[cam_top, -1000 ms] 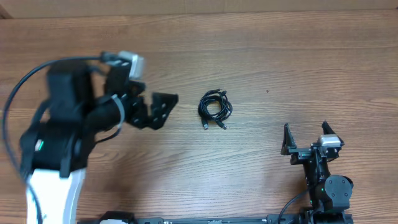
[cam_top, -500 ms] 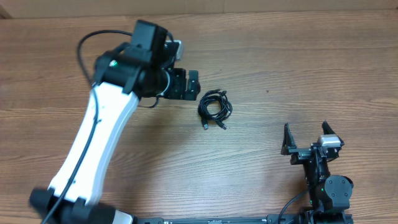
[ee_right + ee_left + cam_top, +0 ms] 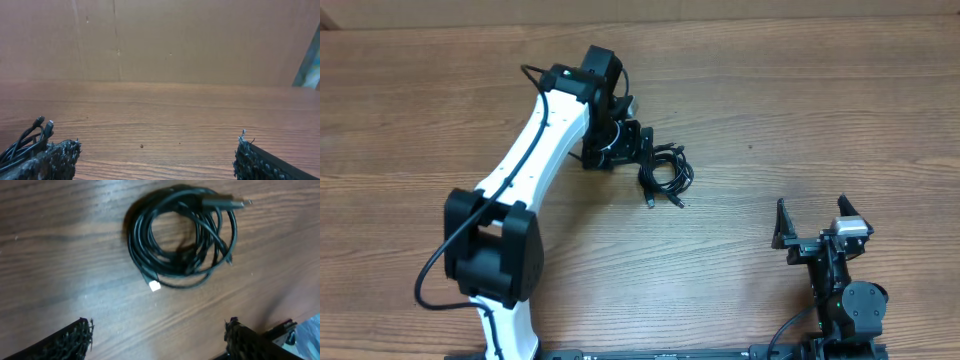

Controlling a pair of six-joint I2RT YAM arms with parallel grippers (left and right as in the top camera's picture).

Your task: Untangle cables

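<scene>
1. Left claw [image 3: 640, 147] spread wide, nothing between the jaws, at upper centre of the overhead view, just left of the cables [image 3: 666, 172].
2. From the left wrist camera: its two fingertips [image 3: 75, 339] at the bottom corners of the frame, far apart, above bare wood and short of the cables.
3. Cables gathered in one loose black coil flat on the table [image 3: 820, 90], a little above centre of the overhead view, with a couple of loose ends trailing toward the lower right.
4. Left wrist view again: coil in the upper middle of the frame, several loops overlapping, a long plug [image 3: 225, 202] poking out at upper right, a small white tip [image 3: 154, 285] at the coil's lower left edge.
5. Right claw [image 3: 810, 218] at lower right of the overhead view, likewise spread wide and empty, well apart from the coil.
6. From the right wrist camera: its fingertips at the bottom corners, two small plug ends of the cables at the lower left edge, wooden table ahead, plain brown wall [image 3: 200, 40] filling the upper half.
</scene>
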